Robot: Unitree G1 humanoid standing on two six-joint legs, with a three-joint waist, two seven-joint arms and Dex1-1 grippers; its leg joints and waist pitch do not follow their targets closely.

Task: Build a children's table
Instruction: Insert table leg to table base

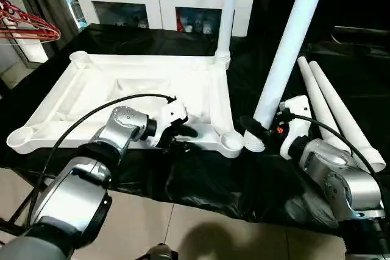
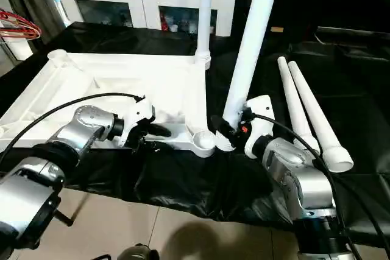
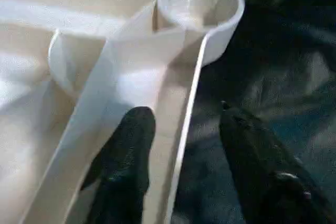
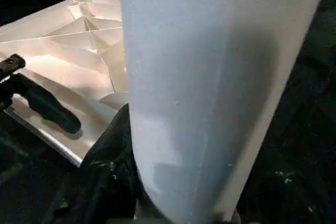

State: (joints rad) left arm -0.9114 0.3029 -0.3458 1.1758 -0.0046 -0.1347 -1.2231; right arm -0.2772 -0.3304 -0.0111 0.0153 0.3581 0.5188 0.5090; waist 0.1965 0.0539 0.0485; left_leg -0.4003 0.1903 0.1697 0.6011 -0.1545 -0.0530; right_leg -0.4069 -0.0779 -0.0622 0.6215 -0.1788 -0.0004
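Tabletop [image 1: 146,89] lies upside down on the black-covered worktop [image 1: 262,193], ribbed underside up. One leg [image 1: 226,16] already stands upright in the far corner socket on the robot's right side. Three sockets are open: the near right one [image 1: 231,140], just ahead of the left fingers, plus the two on the left end.

Right gripper [image 1: 259,131] holds a second leg [image 1: 286,53] near its flared base, fingers closed around it. The leg stands tilted, its base on the cloth just beside the near right socket, not yet in it.

Left gripper [image 3: 181,145] has its fingers partly spread and straddling the tabletop's near rim, one finger inside the rim and one outside over the cloth. Contact with the rim cannot be told.

Two more legs [image 1: 338,114] lie side by side on the cloth, beyond the right fingers.

Judgement: about one quarter done. Remaining: seat the held leg, then the two spare ones.
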